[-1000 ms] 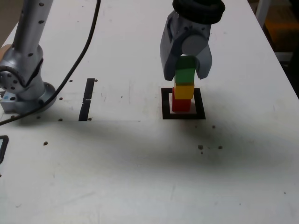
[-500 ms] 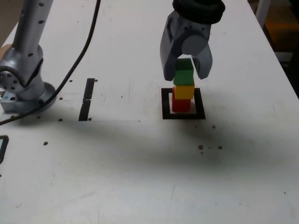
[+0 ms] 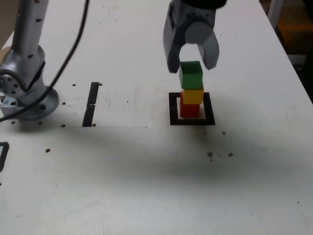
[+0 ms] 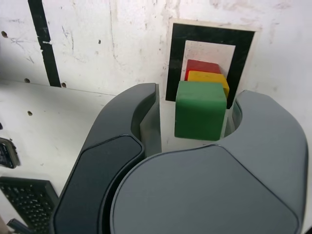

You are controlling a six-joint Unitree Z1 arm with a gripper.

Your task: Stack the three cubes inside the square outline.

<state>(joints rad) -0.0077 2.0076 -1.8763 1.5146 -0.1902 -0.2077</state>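
We see 1 matte green cube (image 3: pixel 190 75) on 1 yellow cube (image 3: pixel 192 96) on 1 red cube (image 3: pixel 190 110) inside the black square tape outline (image 3: pixel 173 110), long axis upright; our grey 2-fingered gripper (image 3: pixel 191 67) is spread

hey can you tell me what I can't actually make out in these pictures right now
- Gripper's wrist end: cut off by the exterior view's top edge.
- Yellow cube's top: mostly hidden under the green cube in both views.
- Red cube's far side: hidden by its own front in the exterior view.
- Dark perforated object: cut off by the wrist view's edge.
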